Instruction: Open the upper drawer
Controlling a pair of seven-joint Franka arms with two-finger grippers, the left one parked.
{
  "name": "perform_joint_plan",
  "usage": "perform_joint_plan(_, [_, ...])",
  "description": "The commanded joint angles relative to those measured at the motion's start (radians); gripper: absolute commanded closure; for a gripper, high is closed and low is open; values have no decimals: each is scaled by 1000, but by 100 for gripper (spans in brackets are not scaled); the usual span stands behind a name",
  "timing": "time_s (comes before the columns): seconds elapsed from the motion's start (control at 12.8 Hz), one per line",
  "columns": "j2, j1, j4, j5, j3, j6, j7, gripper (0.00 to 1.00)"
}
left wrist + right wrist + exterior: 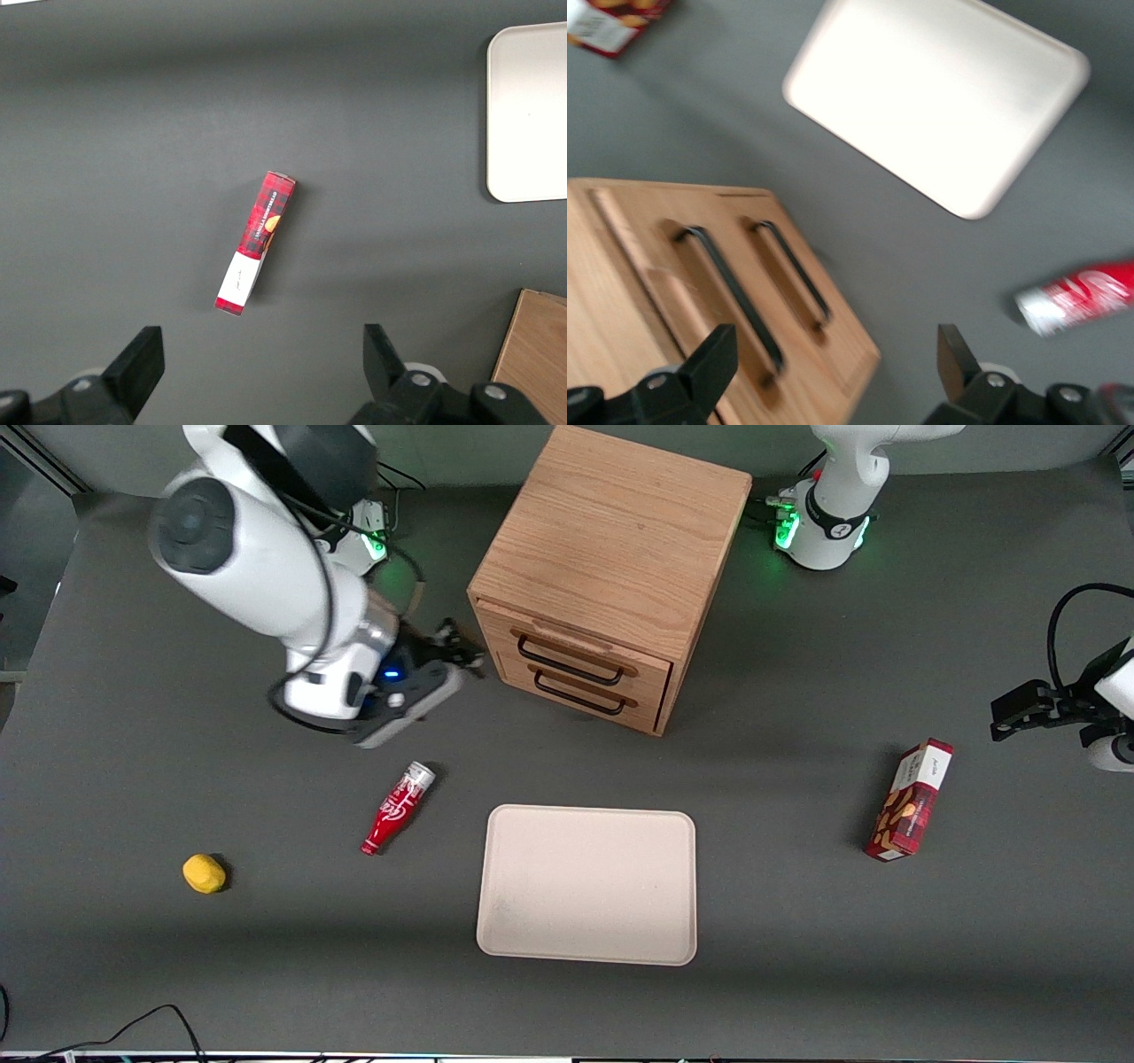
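The oak cabinet [611, 549] stands at the back middle of the table. Its upper drawer [585, 648] looks shut, with a thin black wire handle [567, 664]. The identical lower drawer [589, 691] sits just below it. My right gripper [456, 657] hovers close beside the cabinet's front corner, toward the working arm's end, well above drawer height. In the right wrist view the gripper [833, 363] is open and empty. One of its fingers [718, 359] shows just beside the upper drawer's handle [731, 292], not touching it. The lower handle [793, 270] lies beside it.
A cream tray [585, 886] lies nearer the front camera than the cabinet. A red bottle [397, 808] and a yellow lump [204, 873] lie toward the working arm's end. A red snack box [911, 801] lies toward the parked arm's end.
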Motion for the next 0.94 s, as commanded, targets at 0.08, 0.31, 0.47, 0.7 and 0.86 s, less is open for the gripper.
perform_joint_plan(0.08, [167, 60, 58, -67, 69, 97, -110, 0])
perform_joint_plan(0.31, [202, 102, 17, -130, 78, 117, -279, 0])
perform_joint_plan(0.47, [202, 103, -24, -202, 112, 119, -279, 0])
perform_joint_plan(0.7, [202, 88, -102, -246, 149, 119, -293, 0])
perform_joint_plan(0.86, [195, 74, -141, -249, 160, 117, -313, 0])
